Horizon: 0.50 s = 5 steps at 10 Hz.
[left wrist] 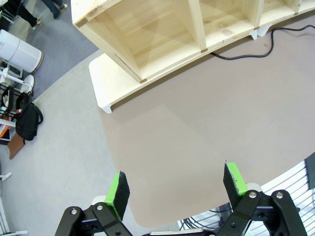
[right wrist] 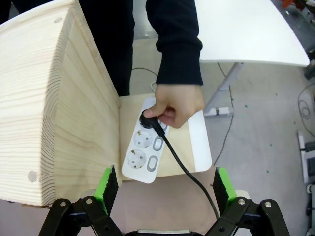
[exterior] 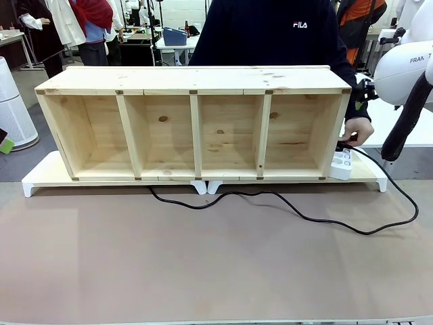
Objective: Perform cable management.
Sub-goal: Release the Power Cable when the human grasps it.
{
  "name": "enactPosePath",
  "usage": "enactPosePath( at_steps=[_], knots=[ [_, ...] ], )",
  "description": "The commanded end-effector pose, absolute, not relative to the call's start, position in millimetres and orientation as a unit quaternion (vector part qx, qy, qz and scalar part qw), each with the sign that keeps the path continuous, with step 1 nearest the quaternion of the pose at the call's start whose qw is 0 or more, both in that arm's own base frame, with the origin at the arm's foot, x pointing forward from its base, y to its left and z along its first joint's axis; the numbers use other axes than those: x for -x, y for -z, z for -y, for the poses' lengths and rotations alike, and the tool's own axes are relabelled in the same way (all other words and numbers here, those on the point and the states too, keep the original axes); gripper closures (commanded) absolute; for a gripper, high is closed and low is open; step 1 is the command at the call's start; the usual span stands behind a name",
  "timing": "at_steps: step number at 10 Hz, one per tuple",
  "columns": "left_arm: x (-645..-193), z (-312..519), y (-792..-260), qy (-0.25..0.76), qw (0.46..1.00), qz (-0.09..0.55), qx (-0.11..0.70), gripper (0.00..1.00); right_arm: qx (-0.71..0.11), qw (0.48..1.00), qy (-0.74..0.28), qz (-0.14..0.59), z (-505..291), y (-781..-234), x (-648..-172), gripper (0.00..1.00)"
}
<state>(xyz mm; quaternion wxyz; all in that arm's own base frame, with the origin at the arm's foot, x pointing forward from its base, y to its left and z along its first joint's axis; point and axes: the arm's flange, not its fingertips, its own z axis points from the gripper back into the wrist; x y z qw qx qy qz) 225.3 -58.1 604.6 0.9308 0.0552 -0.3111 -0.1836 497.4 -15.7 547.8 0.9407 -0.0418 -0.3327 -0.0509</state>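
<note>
I see my left hand (left wrist: 177, 189) spread wide over the brown desk (left wrist: 197, 128), holding nothing; my right hand (right wrist: 162, 189) gapes empty above the power strip (right wrist: 145, 152); the cable (exterior: 284, 206) snakes along the desk before the wooden shelf (exterior: 196, 81); the person's hand (right wrist: 172, 104) grips its plug (right wrist: 150, 119) at the strip.

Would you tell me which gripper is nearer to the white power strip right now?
The right gripper: it hovers open just above the power strip. The left gripper, also open, hangs over bare table near the shelf's opposite end.
</note>
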Motion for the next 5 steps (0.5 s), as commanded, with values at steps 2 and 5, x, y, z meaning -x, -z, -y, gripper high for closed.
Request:
enactPosePath(
  at_steps=[2,5],
  knots=[
    [-225.0,57.7,-604.3,0.185,0.931,0.311,-0.053,0.00,0.036,0.941,0.055,0.331,15.4,-546.4,-498.1,0.00],
    [-225.0,57.7,-604.3,0.185,0.931,0.311,-0.053,0.00,0.036,0.941,0.055,0.331,15.4,-546.4,-498.1,0.00]
  ],
)
